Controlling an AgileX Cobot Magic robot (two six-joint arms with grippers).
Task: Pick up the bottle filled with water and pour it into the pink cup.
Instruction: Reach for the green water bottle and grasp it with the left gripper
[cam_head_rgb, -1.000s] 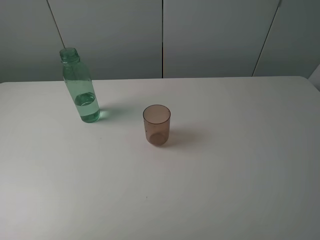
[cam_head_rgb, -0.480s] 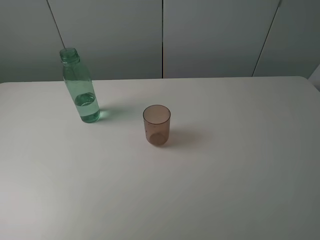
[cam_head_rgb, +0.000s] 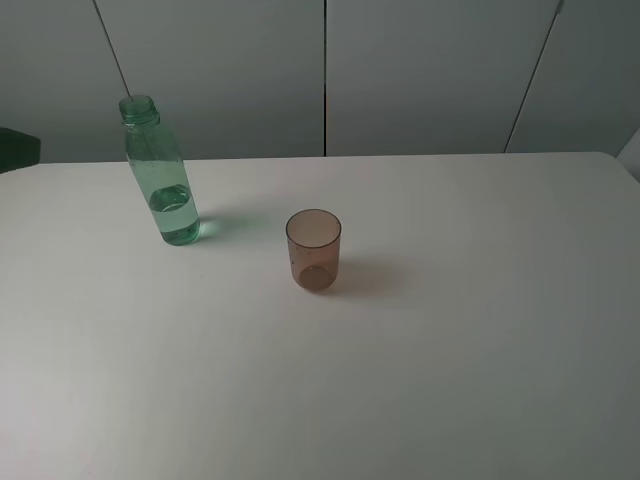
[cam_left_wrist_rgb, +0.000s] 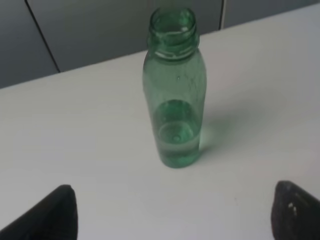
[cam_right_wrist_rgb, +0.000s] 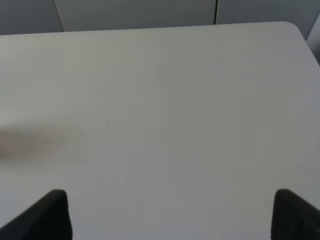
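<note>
The green transparent bottle stands upright at the back left of the white table, capless, with water in its lower part. The pink cup stands upright to its right, near the middle, a short gap away. In the left wrist view the bottle stands straight ahead of my left gripper, which is open wide and short of it, its two dark fingertips at the frame corners. My right gripper is open over bare table. Only my left gripper shows in the high view, as a dark shape at the left edge.
A grey panelled wall runs behind the table's far edge. A dark shape shows at the left edge of the high view, level with the bottle. The table's right corner shows in the right wrist view.
A dark shape has come into the high view at the far left edge. The bottle and the cup have not moved.
</note>
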